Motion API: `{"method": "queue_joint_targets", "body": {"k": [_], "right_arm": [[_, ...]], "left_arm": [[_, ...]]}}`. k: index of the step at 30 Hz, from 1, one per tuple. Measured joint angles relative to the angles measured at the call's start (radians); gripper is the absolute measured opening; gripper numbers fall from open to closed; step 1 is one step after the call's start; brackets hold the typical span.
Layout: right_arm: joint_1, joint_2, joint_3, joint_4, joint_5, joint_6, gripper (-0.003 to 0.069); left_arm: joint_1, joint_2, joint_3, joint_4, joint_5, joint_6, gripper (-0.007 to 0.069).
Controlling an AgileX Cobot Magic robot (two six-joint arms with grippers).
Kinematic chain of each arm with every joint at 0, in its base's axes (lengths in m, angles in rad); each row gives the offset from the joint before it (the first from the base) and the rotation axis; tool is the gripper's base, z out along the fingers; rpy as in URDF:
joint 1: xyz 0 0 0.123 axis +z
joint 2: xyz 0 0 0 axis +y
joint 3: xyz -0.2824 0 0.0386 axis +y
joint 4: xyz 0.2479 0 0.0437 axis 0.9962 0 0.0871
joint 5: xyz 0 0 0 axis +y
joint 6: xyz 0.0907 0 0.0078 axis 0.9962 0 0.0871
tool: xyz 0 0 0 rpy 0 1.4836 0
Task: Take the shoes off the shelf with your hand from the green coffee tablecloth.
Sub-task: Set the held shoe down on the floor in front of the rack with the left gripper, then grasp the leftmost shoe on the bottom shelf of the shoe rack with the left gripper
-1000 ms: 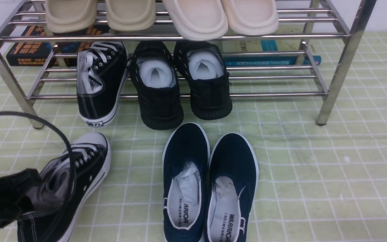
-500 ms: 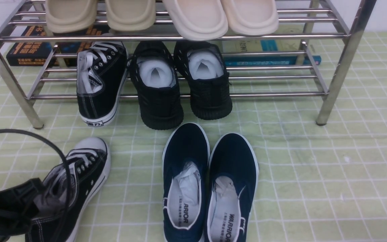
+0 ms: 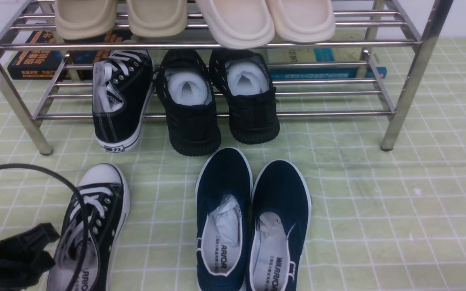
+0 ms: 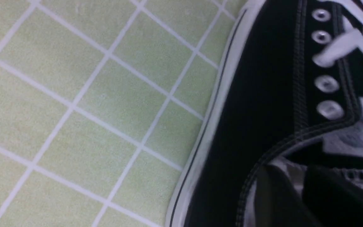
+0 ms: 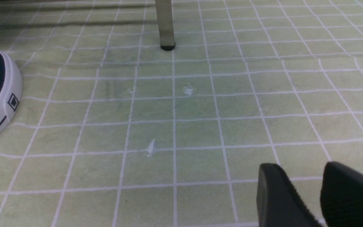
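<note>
One black canvas sneaker (image 3: 95, 202) with white laces and toe cap lies flat on the green checked tablecloth (image 3: 378, 202) at the front left, toe toward the shelf. Its mate (image 3: 121, 101) sits on the lower tier of the chrome shelf (image 3: 217, 44), at the left, heel hanging over the front bar. My left gripper (image 3: 43, 242), the black hand, is just left of the loose sneaker's heel. In the left wrist view its fingers (image 4: 273, 195) stand slightly apart over the opening of the sneaker (image 4: 257, 94), with nothing pinched. My right gripper (image 5: 307, 179) is open and empty over bare cloth.
All-black knit sneakers (image 3: 192, 113) sit on the lower tier beside the canvas one. Navy slip-ons (image 3: 225, 194) stand on the cloth in the middle. Beige slippers (image 3: 233, 20) fill the top tier. Books (image 3: 34, 60) lie behind the shelf. A black cable (image 3: 55, 178) loops over the loose sneaker.
The loose sneaker was tilted in my left hand; it has rolled upright and now lies flat on the cloth. My left hand has sunk almost straight down, staying at it.
</note>
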Motion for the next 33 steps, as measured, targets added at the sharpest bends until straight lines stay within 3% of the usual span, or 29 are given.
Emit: {"method": "queue_joint_targets", "body": {"k": [2,5,9,12,19,23,26,33], "right_arm": [[0.000,0.000,0.000,0.000,0.000,0.000,0.0237],[0.000,0.000,0.000,0.000,0.000,0.000,0.0237],[0.000,0.000,0.000,0.000,0.000,0.000,0.0237],[0.000,0.000,0.000,0.000,0.000,0.000,0.0237],[0.000,0.000,0.000,0.000,0.000,0.000,0.0237],[0.000,0.000,0.000,0.000,0.000,0.000,0.0237],[0.000,0.000,0.000,0.000,0.000,0.000,0.0238],[0.000,0.000,0.000,0.000,0.000,0.000,0.0239]], "left_arm": [[0.000,-0.004,-0.005,0.000,0.028,0.000,0.0298],[0.000,-0.016,-0.038,0.002,0.100,0.000,0.0349],[0.000,-0.027,-0.183,0.039,0.259,0.000,0.0356],[0.000,-0.024,-0.293,0.081,0.324,0.000,0.0315],[0.000,0.114,-0.590,0.276,0.424,0.000,0.0028],[0.000,0.271,-0.682,0.275,0.434,0.000,0.0001],[0.000,0.360,-0.742,0.259,0.433,0.007,0.0006],[0.000,0.630,-0.938,0.149,0.417,0.117,0.0184]]}}
